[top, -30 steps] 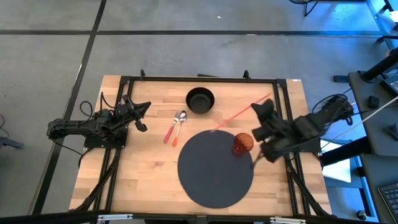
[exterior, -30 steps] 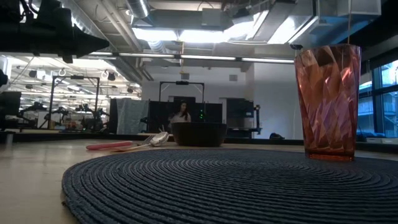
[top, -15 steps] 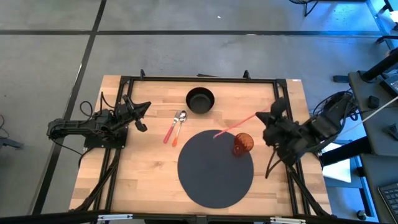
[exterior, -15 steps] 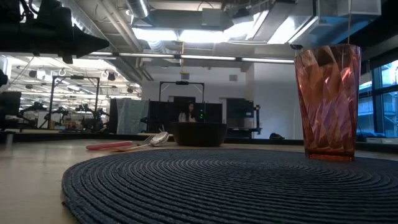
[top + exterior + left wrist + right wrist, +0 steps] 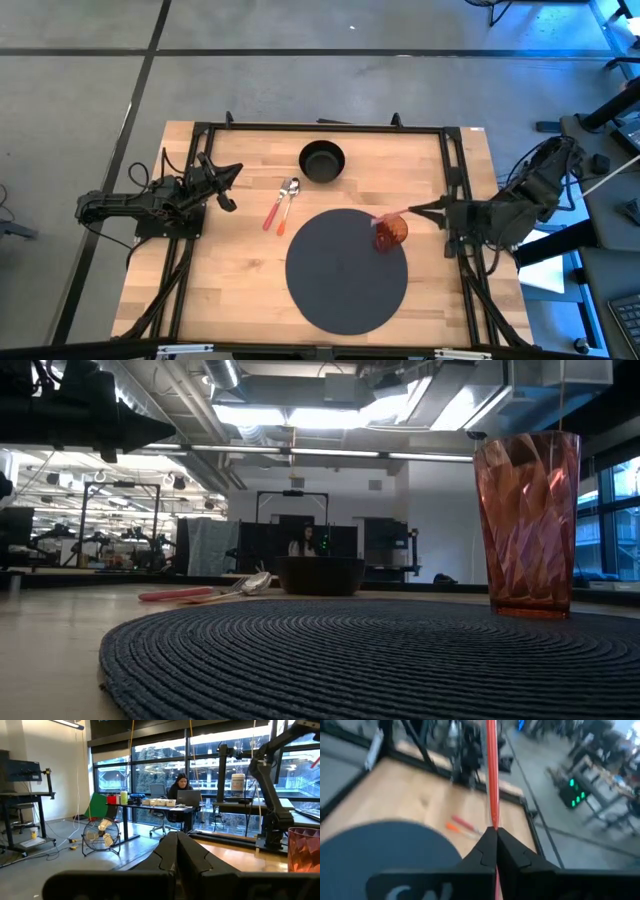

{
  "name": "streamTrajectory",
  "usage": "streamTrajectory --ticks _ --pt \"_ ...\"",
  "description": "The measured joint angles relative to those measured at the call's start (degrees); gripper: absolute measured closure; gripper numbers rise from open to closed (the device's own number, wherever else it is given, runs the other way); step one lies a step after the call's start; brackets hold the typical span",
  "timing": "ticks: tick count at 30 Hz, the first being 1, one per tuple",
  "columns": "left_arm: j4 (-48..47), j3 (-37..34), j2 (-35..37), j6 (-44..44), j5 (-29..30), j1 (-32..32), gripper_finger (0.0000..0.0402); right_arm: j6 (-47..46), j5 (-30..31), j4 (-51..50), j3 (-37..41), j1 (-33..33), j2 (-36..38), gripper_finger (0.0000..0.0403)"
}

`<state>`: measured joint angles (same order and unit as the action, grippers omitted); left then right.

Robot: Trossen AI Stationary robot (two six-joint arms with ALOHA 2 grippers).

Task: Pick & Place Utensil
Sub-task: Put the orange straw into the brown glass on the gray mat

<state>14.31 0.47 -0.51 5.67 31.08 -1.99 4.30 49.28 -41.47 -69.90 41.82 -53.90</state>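
My right gripper (image 5: 428, 209) stands at the table's right side, just right of the red tumbler (image 5: 390, 231), and is shut on a thin red stick (image 5: 492, 780). The stick reaches from the fingertips toward the tumbler (image 5: 527, 520), which stands on the right edge of the dark round mat (image 5: 340, 275). My left gripper (image 5: 230, 187) is shut and empty at the table's left side. A spoon and a red-handled utensil (image 5: 283, 204) lie on the wood between the mat and the left gripper. My right gripper pinches the red stick (image 5: 493, 822) between its two fingers. The fingers come level from the table's right side and lie along the stick. The stick runs straight out past the fingertips, lifted clear of the table, with its free end (image 5: 379, 219) near the tumbler's rim.
A black bowl (image 5: 322, 160) stands on the wood at the far side, beyond the mat. A black frame (image 5: 452, 170) runs along the table's edges. A person sits in the room beyond the table, seen in the low view (image 5: 297, 546).
My right gripper has moved toward the table's near edge, turning as it went, still shut on the red stick. The stick's free end has gone from over the mat's far edge to the tumbler's rim.
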Motion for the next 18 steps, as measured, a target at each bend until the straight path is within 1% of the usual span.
streamTrajectory --ticks 3,6,12,18 --pt "0.0 0.0 0.0 0.0 0.0 0.0 0.0400 5.8 -2.6 13.5 9.2 -0.1 4.6 0.0403" --pt "0.0 0.0 0.0 0.0 0.0 0.0 0.0400 8.3 -6.2 25.7 17.8 -1.1 9.0 0.0403" --pt "0.0 0.0 0.0 0.4 0.0 0.0 0.0400 9.0 -11.9 40.9 31.4 -2.5 15.0 0.0403" --pt "0.0 0.0 0.0 0.4 0.0 0.0 0.0400 9.7 -12.8 55.2 43.8 -4.6 16.9 0.0403"
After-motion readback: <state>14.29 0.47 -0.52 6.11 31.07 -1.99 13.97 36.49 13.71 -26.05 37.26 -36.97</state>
